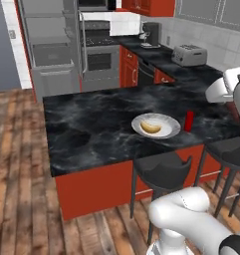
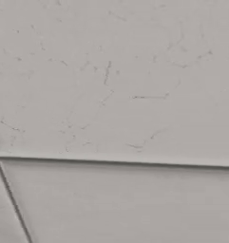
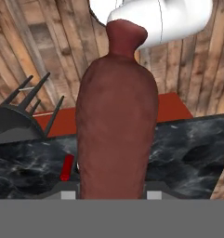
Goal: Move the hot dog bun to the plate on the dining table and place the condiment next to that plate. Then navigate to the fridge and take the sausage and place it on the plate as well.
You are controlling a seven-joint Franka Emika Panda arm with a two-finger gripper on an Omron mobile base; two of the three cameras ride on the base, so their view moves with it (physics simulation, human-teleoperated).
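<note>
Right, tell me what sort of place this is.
A home kitchen with a dining table. The steel oven stands at the back, a toaster and coffee maker sit on the far counter, and bar stools line the black marble dining table.

A toaster (image 1: 189,55) and coffee maker (image 1: 151,35) sit on the back surface (image 1: 191,72), at 1 o'clock; two black stools (image 1: 164,172) stand on the wood floor (image 1: 17,199).

Hand (image 3: 112,193) clamped on sausage (image 3: 117,125) (arm raised right).

table left half: bare dining table (image 1: 86,129), easy pass
centre-right: plate (image 1: 156,125), condiment (image 1: 189,120) block
front edge: stools (image 1: 164,172)
</note>
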